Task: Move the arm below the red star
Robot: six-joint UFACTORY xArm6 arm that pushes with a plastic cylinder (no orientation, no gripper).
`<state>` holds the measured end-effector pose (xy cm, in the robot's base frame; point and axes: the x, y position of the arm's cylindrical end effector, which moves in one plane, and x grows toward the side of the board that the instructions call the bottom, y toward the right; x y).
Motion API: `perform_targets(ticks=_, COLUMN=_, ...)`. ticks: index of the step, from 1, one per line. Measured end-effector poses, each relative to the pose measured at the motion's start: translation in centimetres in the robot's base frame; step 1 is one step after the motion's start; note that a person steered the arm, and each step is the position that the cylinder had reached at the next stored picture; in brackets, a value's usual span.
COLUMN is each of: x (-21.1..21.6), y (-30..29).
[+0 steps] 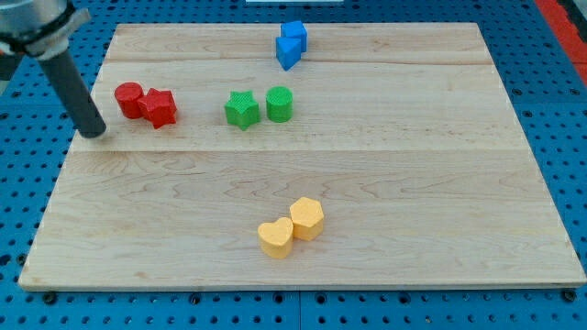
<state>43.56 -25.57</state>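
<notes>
The red star [160, 108] lies at the view's upper left of the wooden board [413, 183], touching a red cylinder [129, 99] on its left. My tip [94, 132] rests on the board to the left of and slightly below both red blocks, a short gap away from the cylinder. The dark rod slants up to the view's top left corner.
A green star [241, 109] and a green cylinder [280, 104] sit side by side right of the red pair. Two blue blocks [291, 44] stand at the top centre. A yellow heart [275, 237] and a yellow hexagon [307, 218] lie at the bottom centre.
</notes>
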Motion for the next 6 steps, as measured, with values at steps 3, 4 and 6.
perform_targets(ticks=3, x=2.6, y=-0.1)
perform_targets(ticks=4, x=0.6, y=3.6)
perform_targets(ticks=6, x=-3.6, y=11.6)
